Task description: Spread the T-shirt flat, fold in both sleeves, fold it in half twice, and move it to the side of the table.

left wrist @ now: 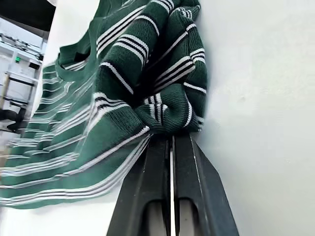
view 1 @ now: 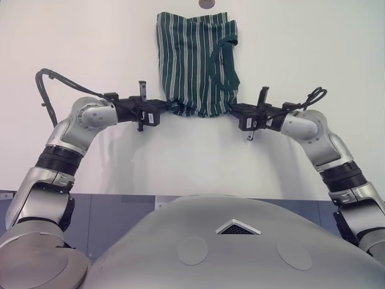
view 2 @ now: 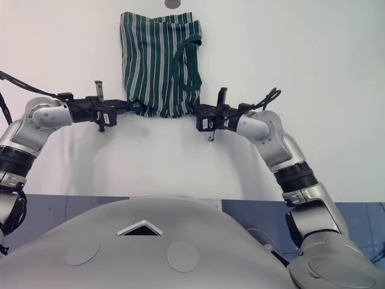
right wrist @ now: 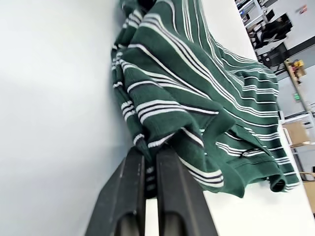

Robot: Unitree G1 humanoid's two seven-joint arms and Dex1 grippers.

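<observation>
T-shirt lying folded on the white bench.
I see my left tool and right tool each pinching its near edge.

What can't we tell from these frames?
- Sleeves of the T-shirt: in the head views they cannot be picked out among the folds.
- Number of layers pinched by the left gripper and the right gripper: in the wrist views, bunched cloth covers the fingertips.
- Grey round thing beyond the T-shirt: cut off by the top edge of the head views.
</observation>
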